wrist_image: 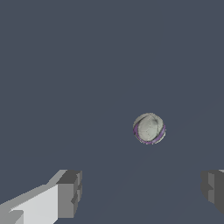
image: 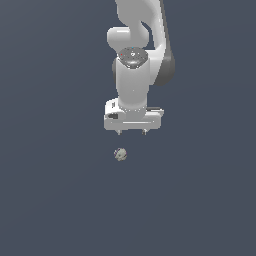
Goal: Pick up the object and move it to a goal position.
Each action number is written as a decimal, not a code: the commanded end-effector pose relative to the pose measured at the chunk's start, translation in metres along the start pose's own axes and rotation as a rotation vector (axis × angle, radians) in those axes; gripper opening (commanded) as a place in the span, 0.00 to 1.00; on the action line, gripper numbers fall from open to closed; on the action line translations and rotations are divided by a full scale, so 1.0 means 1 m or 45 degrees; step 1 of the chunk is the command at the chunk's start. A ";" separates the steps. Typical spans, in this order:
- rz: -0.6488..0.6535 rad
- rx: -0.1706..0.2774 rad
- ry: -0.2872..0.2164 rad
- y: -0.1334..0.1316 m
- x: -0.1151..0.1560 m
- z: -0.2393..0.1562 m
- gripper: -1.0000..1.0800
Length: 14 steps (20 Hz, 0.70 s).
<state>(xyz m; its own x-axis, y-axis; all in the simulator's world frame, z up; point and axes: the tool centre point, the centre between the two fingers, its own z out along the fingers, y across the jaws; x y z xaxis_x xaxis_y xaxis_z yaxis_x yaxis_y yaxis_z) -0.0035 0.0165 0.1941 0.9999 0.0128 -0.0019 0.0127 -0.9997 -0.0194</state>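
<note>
A: Status?
B: I've got the gripper (image: pixel 132 131) spread wide, nothing held, hanging above the floor (image: pixel 50 200) near its middle. Fingers (wrist_image: pixel 68 194) stand well apart so they can straddle.
A: Object?
B: Object (image: pixel 120 154) is on the floor, near the gripper, apart, not between the fingers. No containers visible.
</note>
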 end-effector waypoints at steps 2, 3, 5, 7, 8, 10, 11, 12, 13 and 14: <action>0.002 0.000 0.001 0.000 0.000 0.000 0.96; 0.007 0.001 0.004 0.001 0.001 -0.001 0.96; 0.026 0.006 0.015 0.003 0.004 -0.005 0.96; 0.055 0.013 0.033 0.007 0.007 -0.011 0.96; 0.066 0.015 0.040 0.009 0.009 -0.014 0.96; 0.079 0.018 0.047 0.010 0.011 -0.016 0.96; 0.080 0.019 0.048 0.010 0.011 -0.016 0.96; 0.078 0.018 0.047 0.010 0.011 -0.016 0.96; 0.076 0.018 0.046 0.010 0.010 -0.016 0.96; 0.074 0.017 0.045 0.010 0.010 -0.015 0.96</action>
<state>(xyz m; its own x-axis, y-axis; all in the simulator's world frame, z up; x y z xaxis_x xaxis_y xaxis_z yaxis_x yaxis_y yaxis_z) 0.0070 0.0062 0.2096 0.9983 -0.0473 0.0327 -0.0462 -0.9984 -0.0340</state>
